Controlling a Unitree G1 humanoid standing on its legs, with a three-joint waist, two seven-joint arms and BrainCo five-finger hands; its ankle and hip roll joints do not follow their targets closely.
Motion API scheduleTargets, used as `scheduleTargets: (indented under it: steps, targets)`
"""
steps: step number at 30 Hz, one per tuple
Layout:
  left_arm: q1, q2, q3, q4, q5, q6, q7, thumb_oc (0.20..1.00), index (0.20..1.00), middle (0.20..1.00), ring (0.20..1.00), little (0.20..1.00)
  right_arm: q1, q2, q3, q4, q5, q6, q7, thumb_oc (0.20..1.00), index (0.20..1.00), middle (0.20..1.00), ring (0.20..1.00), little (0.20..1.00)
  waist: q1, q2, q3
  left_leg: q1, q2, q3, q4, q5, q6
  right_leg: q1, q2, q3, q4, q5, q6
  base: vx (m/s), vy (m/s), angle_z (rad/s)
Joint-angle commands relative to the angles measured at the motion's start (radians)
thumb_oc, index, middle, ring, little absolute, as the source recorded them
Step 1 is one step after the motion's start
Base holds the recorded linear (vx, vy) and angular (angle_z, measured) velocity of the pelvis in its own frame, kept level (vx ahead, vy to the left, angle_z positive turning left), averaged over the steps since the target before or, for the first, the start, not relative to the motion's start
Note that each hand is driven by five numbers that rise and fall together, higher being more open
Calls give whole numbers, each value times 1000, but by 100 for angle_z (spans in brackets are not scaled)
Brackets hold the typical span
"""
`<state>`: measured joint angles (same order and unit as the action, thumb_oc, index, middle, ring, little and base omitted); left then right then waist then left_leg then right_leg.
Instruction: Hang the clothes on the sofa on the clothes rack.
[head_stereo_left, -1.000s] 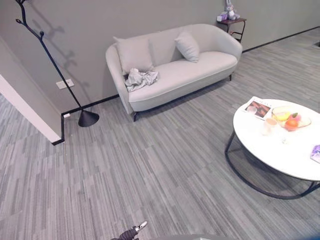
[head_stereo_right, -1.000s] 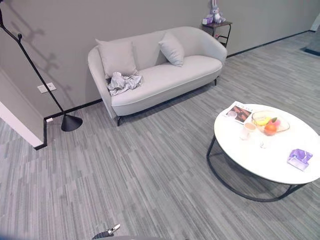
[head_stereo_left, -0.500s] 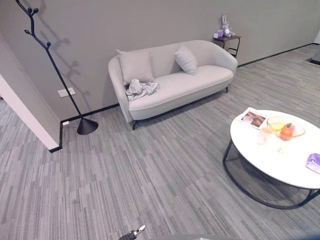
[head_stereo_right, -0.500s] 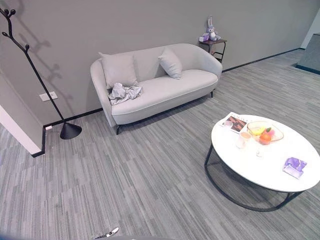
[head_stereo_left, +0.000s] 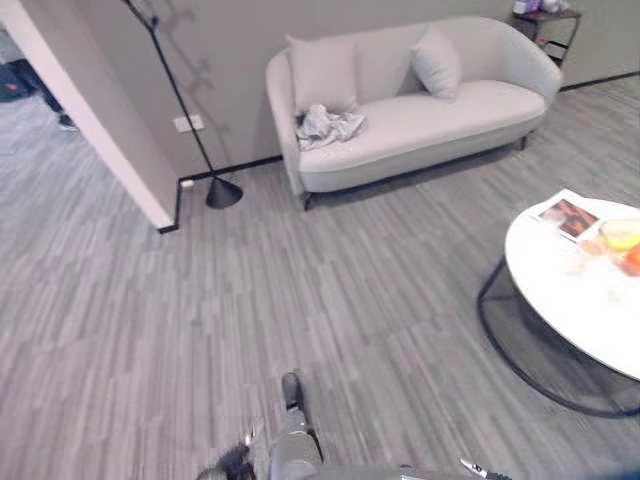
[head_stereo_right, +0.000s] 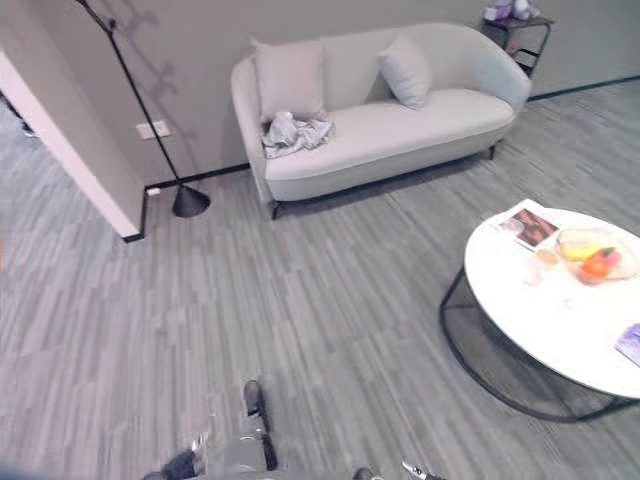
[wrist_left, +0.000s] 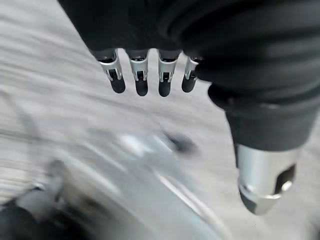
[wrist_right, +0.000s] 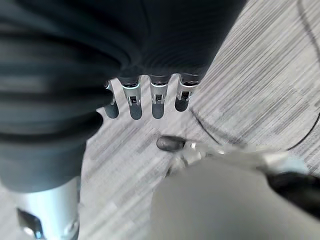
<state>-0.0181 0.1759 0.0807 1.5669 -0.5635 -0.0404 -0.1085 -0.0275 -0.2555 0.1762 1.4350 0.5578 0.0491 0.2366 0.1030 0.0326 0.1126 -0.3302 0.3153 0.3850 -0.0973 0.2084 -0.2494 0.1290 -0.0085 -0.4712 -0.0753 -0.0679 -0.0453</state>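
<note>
Grey striped carpet (head_stereo_left: 300, 300) runs across a room backed by a grey wall, and the sofa (head_stereo_right: 400, 130) against that wall serves as the landmark. Nearest the camera, the left hand (wrist_left: 145, 75) hangs over the floor with its fingers loosely extended and nothing in them; the right hand (wrist_right: 145, 95) does the same, relaxed and empty above the carpet. Well in front of the sofa, toward its right end, stands a round white table (head_stereo_right: 560, 320) on a dark ring frame, carrying a magazine (head_stereo_right: 530, 225) and what looks like a bowl of fruit (head_stereo_right: 595, 255). On the sofa's seat at its left end lies the crumpled grey clothes (head_stereo_left: 330, 124), just below the left cushion (head_stereo_left: 322, 72); a second cushion (head_stereo_left: 436, 62) leans further right. Left of the sofa the black clothes rack (head_stereo_left: 190, 120) stands on its round base by the wall, bare where it shows. Beyond the sofa's right end sits a small side table (head_stereo_right: 515, 25)
</note>
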Motion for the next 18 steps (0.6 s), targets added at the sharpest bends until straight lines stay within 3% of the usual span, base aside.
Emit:
scheduleTargets:
  steps: [1, 3, 5, 6, 7, 8, 9, 10, 12, 14, 16, 18]
  targets:
    - [108, 50, 42, -67, 41, 0, -10, 1000, 1000, 1000, 1000, 1000, 31, 33, 44, -26, -60, -3, 27, 1000, 1000, 1000, 1000, 1000, 90, -57, -69, -14, -11, 24, 10, 90, 107, 232, -13, 85, 35, -166, 130, 878, -55, -93]
    - [119, 66, 51, -71, 20, -3, -4, 1000, 1000, 1000, 1000, 1000, 29, 55, 52, -17, -69, 3, 39, 1000, 1000, 1000, 1000, 1000, 139, -96, -94, -15, -61, 10, 47, 111, 122, 273, -61, 93, 87, -172, 155, 883, -31, -50]
    - [112, 71, 52, -75, 11, -4, 0, 1000, 1000, 1000, 1000, 1000, 42, 73, 51, 6, -106, 5, 42, 1000, 1000, 1000, 1000, 1000, 156, -136, -110, -11, -128, 37, 144, 83, 157, 262, -140, 58, 248, -20, 209, 760, 52, -22]
    - [103, 70, 34, -94, 4, -18, 2, 1000, 1000, 1000, 1000, 1000, 44, 74, 62, 8, -133, -2, 41, 1000, 1000, 1000, 1000, 1000, 151, -145, -109, 1, -162, 62, 165, 58, 179, 228, -192, 46, 379, 97, 232, 685, 139, -43]
    - [76, 54, 1, -133, 5, -13, -2, 1000, 1000, 1000, 1000, 1000, 40, 78, 72, 2, -149, -1, 37, 1000, 1000, 1000, 1000, 1000, 135, -147, -113, 28, -195, 85, 176, 16, 208, 184, -248, 45, 495, 215, 254, 656, 185, -10]
    - [52, 55, -21, -164, -1, -17, 14, 1000, 1000, 1000, 1000, 1000, 21, 75, 83, -13, -162, -2, 26, 1000, 1000, 1000, 1000, 1000, 123, -133, -114, 63, -222, 96, 167, -25, 236, 130, -297, 36, 586, 265, 264, 667, 200, 27]
    - [26, 53, -42, -178, -17, -24, 21, 1000, 1000, 1000, 1000, 1000, -1, 68, 97, -39, -160, -8, 19, 1000, 1000, 1000, 1000, 1000, 101, -108, -105, 116, -252, 89, 139, -52, 260, 30, -341, 54, 697, 272, 269, 547, 173, 44]
    - [11, 52, -57, -191, -20, -24, 19, 1000, 1000, 1000, 1000, 1000, -7, 66, 102, -66, -155, -13, 17, 1000, 1000, 1000, 1000, 1000, 79, -81, -96, 165, -264, 74, 117, -73, 264, -40, -352, 51, 708, 213, 251, 518, 97, 53]
    - [-13, 42, -94, -227, -21, -39, 22, 1000, 1000, 1000, 1000, 1000, -20, 57, 122, -147, -137, -30, 7, 1000, 1000, 1000, 1000, 1000, 13, -37, -62, 257, -287, 43, 84, -103, 262, -155, -327, 50, 662, 126, 234, 455, -85, 56]
    - [-32, 71, -89, -227, -3, -42, 30, 1000, 1000, 1000, 1000, 1000, -36, 33, 119, -204, -125, -38, -19, 1000, 1000, 1000, 1000, 1000, -21, -10, -35, 320, -292, 24, 90, -146, 249, -194, -317, 10, 480, 98, 213, 433, -263, 57]
    - [-48, 74, -91, -249, -8, -58, 40, 1000, 1000, 1000, 1000, 1000, -30, 19, 116, -251, -122, -43, -32, 1000, 1000, 1000, 1000, 1000, -45, -5, -24, 346, -293, 13, 112, -191, 225, -219, -343, 9, 249, 135, 221, 416, -321, 60]
    - [-34, 85, -52, -230, 8, -60, 42, 1000, 1000, 1000, 1000, 1000, -20, 8, 60, -227, -108, -39, -50, 1000, 1000, 1000, 1000, 1000, -47, 7, -26, 370, -287, -26, 142, -240, 202, -227, -406, 32, 75, 235, 261, 502, -351, 67]
